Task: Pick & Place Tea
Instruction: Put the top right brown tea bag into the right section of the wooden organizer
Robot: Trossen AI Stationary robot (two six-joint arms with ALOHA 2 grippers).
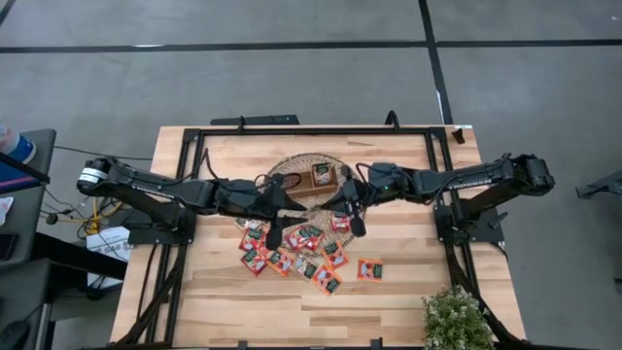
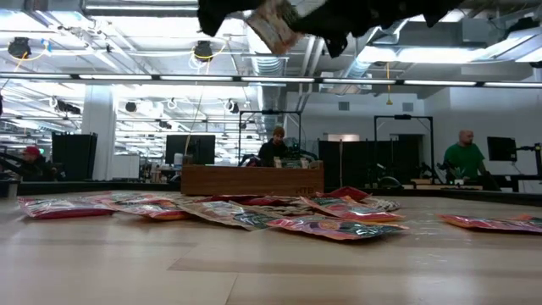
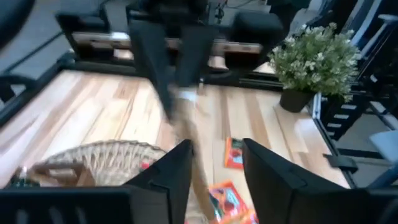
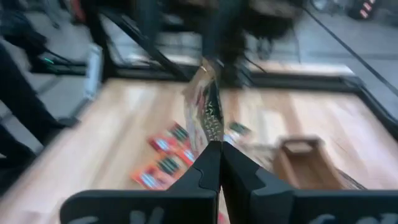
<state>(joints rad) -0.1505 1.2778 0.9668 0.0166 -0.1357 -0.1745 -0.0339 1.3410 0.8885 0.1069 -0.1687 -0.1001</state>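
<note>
Both wrist views are pretty smeared. In the left wrist one, the sachet [image 3: 186, 121] out front is just a pale streak, no label readable. The right gripper [image 4: 216, 149] pinches a sachet at a slant, with VANILLA readable on its face. The low view chops the arms off at the top edge. From above, the wooden tray [image 1: 313, 178] sits partly under the arms, but its compartments can be made out, and the sachet labels are too tiny to read.

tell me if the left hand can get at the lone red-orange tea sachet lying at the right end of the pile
Probably yes. The left hand stands open and empty above the pile's left side. The lone red-orange tea sachet lies flat on bare wood, nothing on it. The right hand, shut on another sachet, hangs nearby and may crowd the way.
</note>
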